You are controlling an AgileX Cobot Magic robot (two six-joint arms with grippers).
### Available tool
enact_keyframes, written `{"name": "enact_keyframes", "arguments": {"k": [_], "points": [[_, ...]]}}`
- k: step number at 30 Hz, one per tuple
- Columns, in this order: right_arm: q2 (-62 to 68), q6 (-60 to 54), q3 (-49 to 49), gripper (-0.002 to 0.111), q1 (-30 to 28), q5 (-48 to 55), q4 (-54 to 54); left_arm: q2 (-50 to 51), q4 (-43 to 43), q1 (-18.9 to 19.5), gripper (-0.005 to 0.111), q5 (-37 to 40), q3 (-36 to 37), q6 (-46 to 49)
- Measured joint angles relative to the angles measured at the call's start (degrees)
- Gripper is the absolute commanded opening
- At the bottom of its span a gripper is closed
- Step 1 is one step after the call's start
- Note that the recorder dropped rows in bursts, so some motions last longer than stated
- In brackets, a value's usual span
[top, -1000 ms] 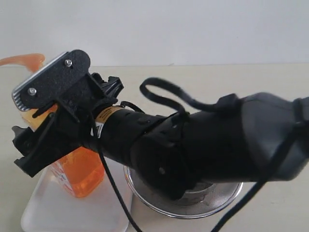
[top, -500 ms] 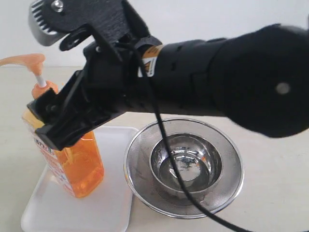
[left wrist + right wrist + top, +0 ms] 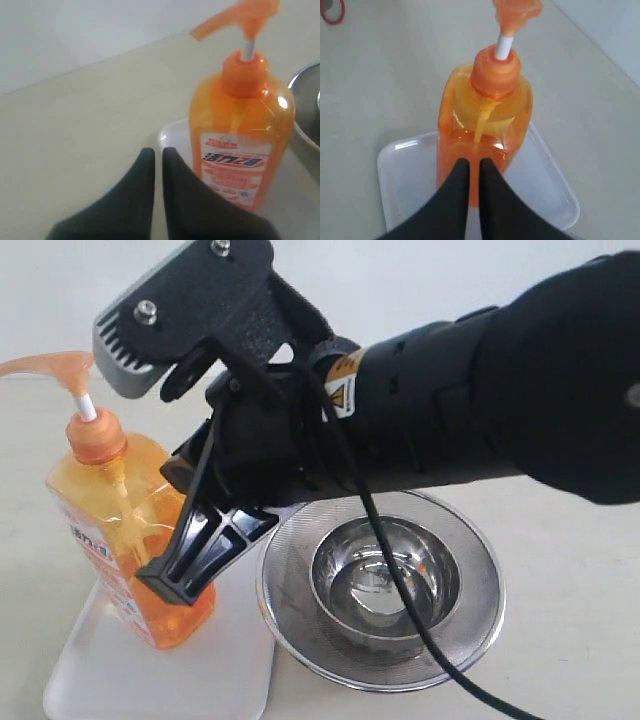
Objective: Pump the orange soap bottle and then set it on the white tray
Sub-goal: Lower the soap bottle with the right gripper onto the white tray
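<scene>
The orange soap bottle (image 3: 108, 502) stands upright on the white tray (image 3: 120, 680), toward the tabletop's (image 3: 560, 540) left edge in the exterior view and well short of its far edge. Its label faces the left wrist camera. The pump head is raised, with the white stem exposed, and the spout points away from the strainer. The bottle stands around the middle of the tray's length, which leaves both ends bare. By this lie, the placing step appears complete.

The right claw (image 3: 180, 578), reaching across the middle, hangs high, by the bottle's upper body. It is clenched to a narrow slit with nothing between its fingers. Whether its tips touch the plastic cannot be told. The left claw (image 3: 157, 150), seen only in its wrist view, is likewise clenched on nothing and is held high above the table, apart from the bottle.

A round steel mesh strainer (image 3: 470, 640) holding a steel bowl (image 3: 385, 580) sits just beside the tray's right side. It plays no part here, but it narrows the room for withdrawal.
</scene>
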Motion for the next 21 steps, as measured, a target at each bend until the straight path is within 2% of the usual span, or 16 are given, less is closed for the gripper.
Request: {"name": "enact_keyframes", "arguments": {"k": [5,9,12,15,21], "points": [[2.27,-2.57,0.0,0.004,0.0,0.12,-1.87,1.46,5.58,0.0,0.005,-8.44,5.73,-13.51],[6.11,-5.4,0.0,0.002,-0.37,-2.39,-8.67,8.71,17.09,0.0,0.005,-10.51,7.18,-27.13],[8.7,-1.58,0.0,0.0,-4.69,-6.12,-9.94,16.82,23.22,0.0,0.005,-11.18,7.18,-34.46],[9.06,3.26,0.0,0.0,-10.04,-7.26,-10.31,22.2,25.24,0.0,0.005,-11.55,7.29,-39.05],[9.47,3.67,0.0,0.0,-10.87,-9.94,-10.41,23.52,26.56,0.0,0.005,-11.66,8.52,-41.99]]}}
